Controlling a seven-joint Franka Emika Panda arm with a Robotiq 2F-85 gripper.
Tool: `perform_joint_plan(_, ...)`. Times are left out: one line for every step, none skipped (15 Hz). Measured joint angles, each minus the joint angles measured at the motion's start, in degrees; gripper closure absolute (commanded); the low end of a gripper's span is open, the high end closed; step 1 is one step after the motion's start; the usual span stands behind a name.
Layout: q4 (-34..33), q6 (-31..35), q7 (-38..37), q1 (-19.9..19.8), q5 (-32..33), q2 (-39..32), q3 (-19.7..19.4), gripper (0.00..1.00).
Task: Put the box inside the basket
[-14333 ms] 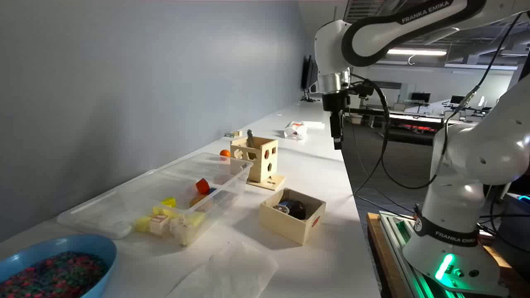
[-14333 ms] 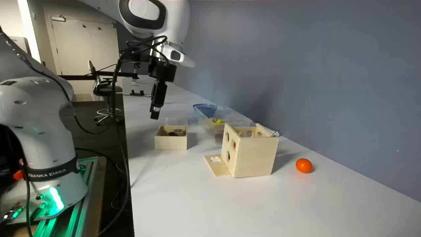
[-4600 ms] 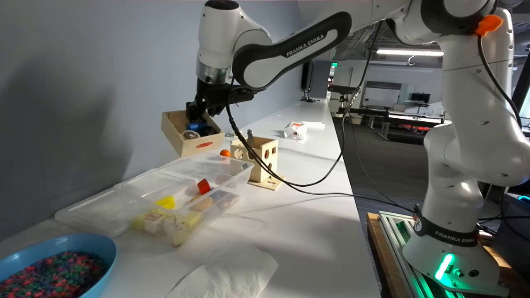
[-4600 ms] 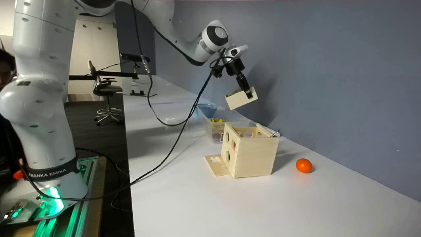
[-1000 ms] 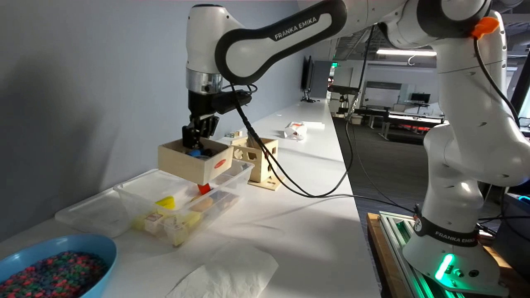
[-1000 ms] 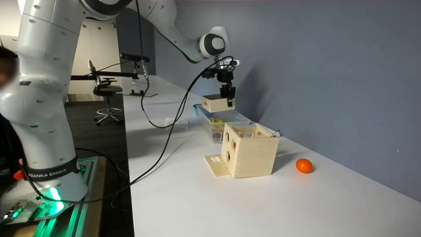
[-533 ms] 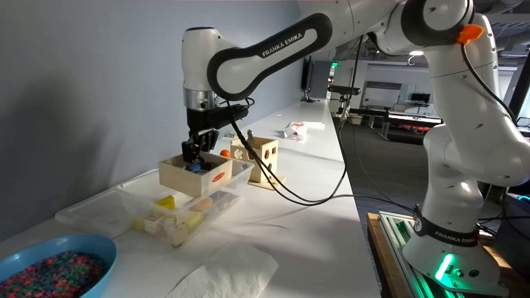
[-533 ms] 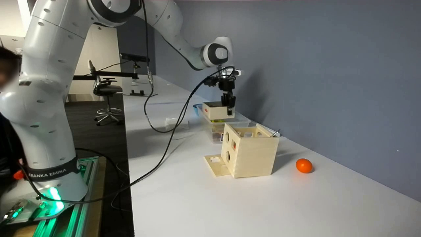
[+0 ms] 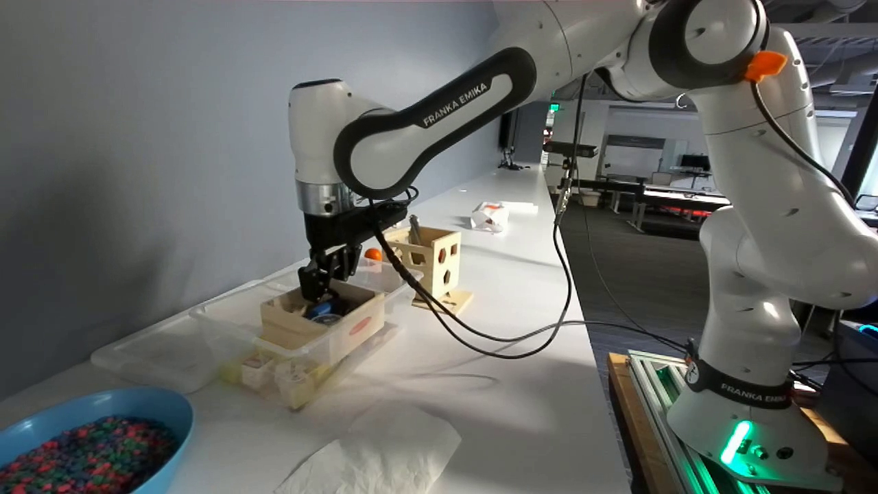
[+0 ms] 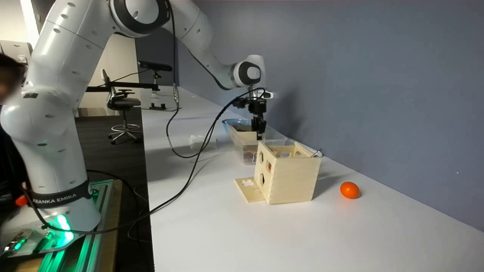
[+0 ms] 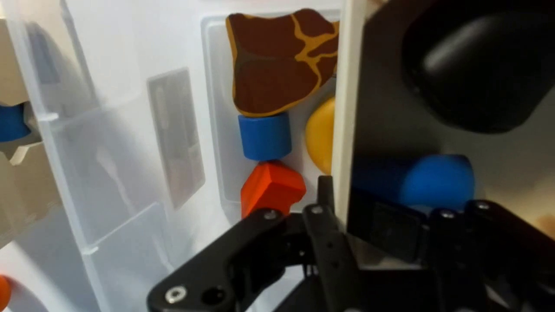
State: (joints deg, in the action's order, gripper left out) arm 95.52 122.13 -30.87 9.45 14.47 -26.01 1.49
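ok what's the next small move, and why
Probably ease the black two-fingered gripper down slightly: it pinches one wall of the low tan wooden box, partly inside the clear rectangular plastic basket, but whether that box rests on anything is hidden.

I see tan wooden box (image 9: 295,328), open-topped, approx. level, w/in clear plastic basket (image 9: 236,344); can't tell if btm's touching.

A grey-blue wall (image 9: 226,103), marked by a soft shadow (image 9: 82,254), is noted along a long white table (image 10: 302,238) in both exterior views, a dark floor (image 9: 638,274) is observed beyond the table's edge, and desks (image 9: 686,198), a monitor (image 9: 695,162) and a chair (image 10: 124,101) are recorded farther back.
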Motion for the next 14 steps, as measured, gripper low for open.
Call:
perform_joint_plan(-0.2, 0.0, -0.7, 0.4, -0.2, -0.5, 0.0, 0.98)
perform_joint_plan(-0.4, 0.0, -1.3, 0.7, -0.5, -0.9, 0.0, 0.98)
perform_joint_plan(-0.6, 0.0, -1.6, 0.8, -0.9, -1.2, 0.0, 0.98)
perform_joint_plan(-0.7, 0.0, -2.0, 0.9, -1.1, -1.5, 0.0, 0.98)
perform_joint_plan(-0.8, 0.0, -2.6, 0.9, -1.3, -1.7, -0.1, 0.65)
perform_joint_plan(-0.9, 0.0, -3.1, 0.9, -1.5, -1.9, -0.3, 0.63)
perform_joint_plan(-1.0, 0.0, -3.7, 0.9, -1.8, -2.0, -0.6, 0.57)
perform_joint_plan(-1.2, 0.1, -4.4, 0.9, -1.9, -2.0, -0.9, 0.51)
perform_joint_plan(-1.3, 0.7, -5.2, 0.9, -1.9, -1.9, -1.4, 0.43)
perform_joint_plan(-1.4, 1.5, -6.1, 0.9, -1.9, -1.5, -2.0, 0.37)
perform_joint_plan(-1.4, 2.7, -7.0, 0.9, -1.9, -0.9, -2.6, 0.29)
perform_joint_plan(-1.3, 3.9, -7.6, 0.9, -1.9, 0.1, -3.3, 0.23)
perform_joint_plan(-1.2, 4.9, -8.0, 0.9, -1.6, 1.4, -4.0, 0.17)
perform_joint_plan(-1.1, 6.0, -8.4, 0.9, -1.1, 2.9, -4.7, 0.09)
